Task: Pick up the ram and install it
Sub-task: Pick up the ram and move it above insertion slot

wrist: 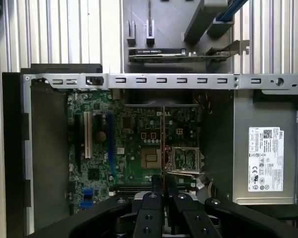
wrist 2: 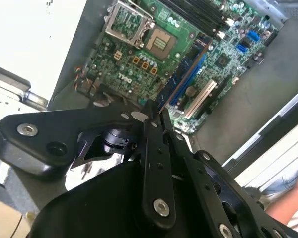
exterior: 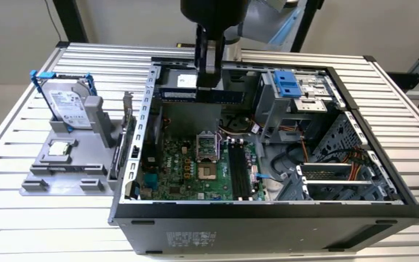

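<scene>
Jaws of the black gripper [exterior: 208, 83] stand narrow, pinched on the long, thin blue ram [exterior: 180, 94]. In the exterior view it hangs level over the far side of the open black computer case [exterior: 268, 218], above the green motherboard [exterior: 187, 169].

In the second wrist view the gripper [wrist 2: 156, 116] clamps the ram [wrist 2: 188, 70] edge-on over the motherboard [wrist 2: 139, 54].

In the first wrist view the ram [wrist: 162, 144] shows as a thin line running out from the gripper [wrist: 162, 184], across the motherboard [wrist: 134, 148].
</scene>
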`<state>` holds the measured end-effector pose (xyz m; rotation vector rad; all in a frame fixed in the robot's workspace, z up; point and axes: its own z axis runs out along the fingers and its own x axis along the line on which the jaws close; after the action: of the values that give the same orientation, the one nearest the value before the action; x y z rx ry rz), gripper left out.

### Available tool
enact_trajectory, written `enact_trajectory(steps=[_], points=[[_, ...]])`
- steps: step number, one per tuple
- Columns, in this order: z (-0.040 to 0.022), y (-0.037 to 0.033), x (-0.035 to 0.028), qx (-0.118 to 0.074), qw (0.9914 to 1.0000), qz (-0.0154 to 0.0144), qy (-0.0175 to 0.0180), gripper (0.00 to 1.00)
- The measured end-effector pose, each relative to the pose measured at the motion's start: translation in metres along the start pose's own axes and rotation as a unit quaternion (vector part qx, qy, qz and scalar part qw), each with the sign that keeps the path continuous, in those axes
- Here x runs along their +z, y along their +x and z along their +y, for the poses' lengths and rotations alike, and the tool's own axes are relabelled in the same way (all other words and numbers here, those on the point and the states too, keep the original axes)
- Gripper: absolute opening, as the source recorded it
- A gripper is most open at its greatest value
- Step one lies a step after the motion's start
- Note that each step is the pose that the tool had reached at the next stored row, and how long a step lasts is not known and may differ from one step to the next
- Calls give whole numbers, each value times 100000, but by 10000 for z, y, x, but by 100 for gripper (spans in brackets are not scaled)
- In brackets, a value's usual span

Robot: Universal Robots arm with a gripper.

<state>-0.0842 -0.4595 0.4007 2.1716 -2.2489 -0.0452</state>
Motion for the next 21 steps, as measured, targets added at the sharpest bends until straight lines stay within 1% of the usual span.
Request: enact_trajectory(steps=[7,12,21], points=[[-208,-26,-6,-2,100000,0,0,0],[-378,-35,-12,81,100000,2,1,0],[-581,-43,-17,1049,99994,-34,10,0]])
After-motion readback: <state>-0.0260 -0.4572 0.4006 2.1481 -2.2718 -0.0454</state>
